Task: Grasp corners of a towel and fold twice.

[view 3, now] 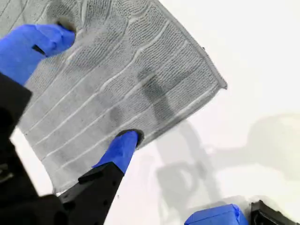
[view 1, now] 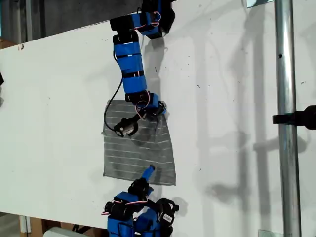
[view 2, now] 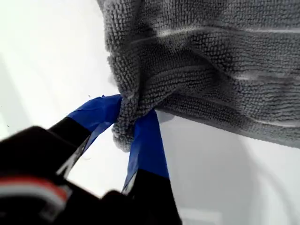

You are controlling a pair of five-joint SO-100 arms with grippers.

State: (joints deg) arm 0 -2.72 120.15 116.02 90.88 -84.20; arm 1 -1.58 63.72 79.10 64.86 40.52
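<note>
Your first gripper [view 2: 129, 119] is clamped on 1 bunched towel [view 1: 139, 148] corner [view 2: 123, 133]; thin pinch, could slip. Second gripper [view 3: 96, 84] jaws are apart over the cloth: may grab mid-edge.

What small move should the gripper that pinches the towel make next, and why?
Probably my first gripper should lift a little and carry its corner across the towel. Its fingers are shut on bunched cloth, while my second gripper stands open over the opposite edge, pinching nothing yet.
</note>
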